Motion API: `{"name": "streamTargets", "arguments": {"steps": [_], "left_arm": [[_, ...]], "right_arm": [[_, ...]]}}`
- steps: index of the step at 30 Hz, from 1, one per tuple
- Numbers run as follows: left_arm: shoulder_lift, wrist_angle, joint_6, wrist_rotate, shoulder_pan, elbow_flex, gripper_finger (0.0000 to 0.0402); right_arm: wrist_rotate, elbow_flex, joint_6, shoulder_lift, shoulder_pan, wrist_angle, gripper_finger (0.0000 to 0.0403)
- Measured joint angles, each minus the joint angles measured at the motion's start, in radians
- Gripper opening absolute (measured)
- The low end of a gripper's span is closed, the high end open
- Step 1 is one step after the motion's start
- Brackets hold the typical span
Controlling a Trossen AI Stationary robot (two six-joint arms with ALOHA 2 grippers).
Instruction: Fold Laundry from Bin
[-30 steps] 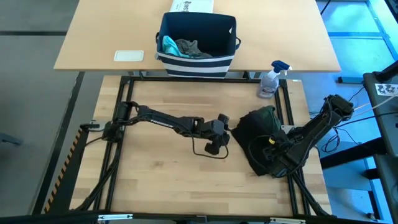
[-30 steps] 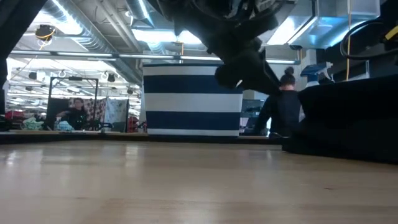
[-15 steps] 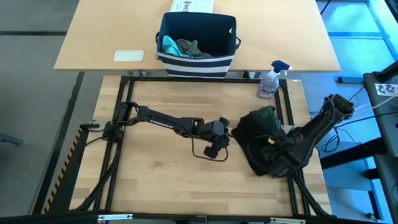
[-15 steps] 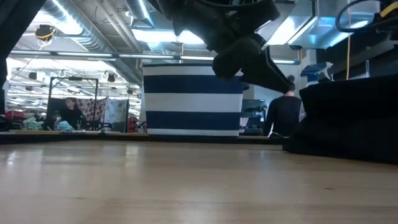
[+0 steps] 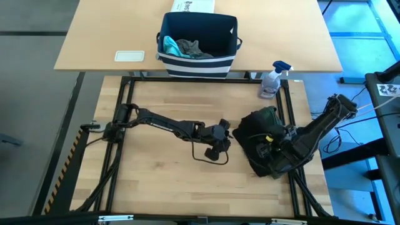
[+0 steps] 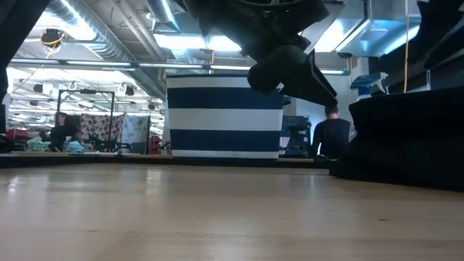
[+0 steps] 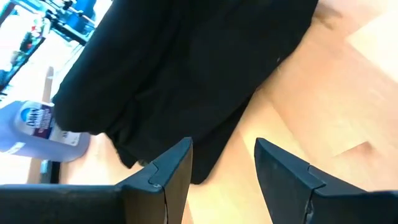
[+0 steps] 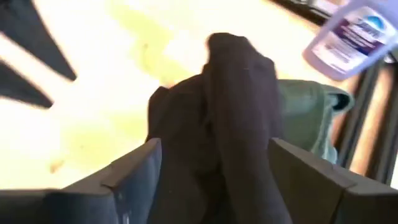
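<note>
Looking down from the high view, we are seeing the black T-shirt (image 5: pixel 253 140) lying bunched on the right part of the wooden table (image 5: pixel 156 181), with an olive-green piece (image 5: pixel 269 114) showing at its far edge, near the spray bottle (image 5: pixel 272 79). The left gripper (image 5: pixel 220 139) is hovering just beside the near-left edge of this heap, so the cloth lies to its right. In the left wrist view its fingers (image 7: pixel 166 180) are standing apart with bare wood between them, pinching nothing, and the black hem is just ahead of them. The right gripper (image 5: pixel 270 147) is sitting over the heap itself. In the right wrist view its fingers (image 8: pixel 134 174) are spread wide on both sides of a raised black fold, but we cannot tell if they are touching it.

We are judging that the right arm is nearer to the cloth, while the left must reach a little to the right for the hem.

The bin (image 5: pixel 198 39) is standing well apart on the far table, with a teal piece (image 5: pixel 169 44) and a grey piece (image 5: pixel 190 47) inside. In the low view the heap is only a dark mass, and the shirt's long axis is hard to make out.
</note>
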Motion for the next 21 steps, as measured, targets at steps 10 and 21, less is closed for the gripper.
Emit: {"name": "streamTargets", "arguments": {"steps": [10,21], "left_arm": [[-0.001,-0.057,-0.013,-0.033,-0.024,0.000,0.0155],[-0.048,-0.157,-0.060,-0.079,-0.011,0.000,0.0005]], "right_arm": [[-0.256,-0.132,-0.401,0.031,-0.148,0.307,0.0064],[-0.351,-0.341,-0.274,0.030,-0.265,0.230,0.0017]]}}
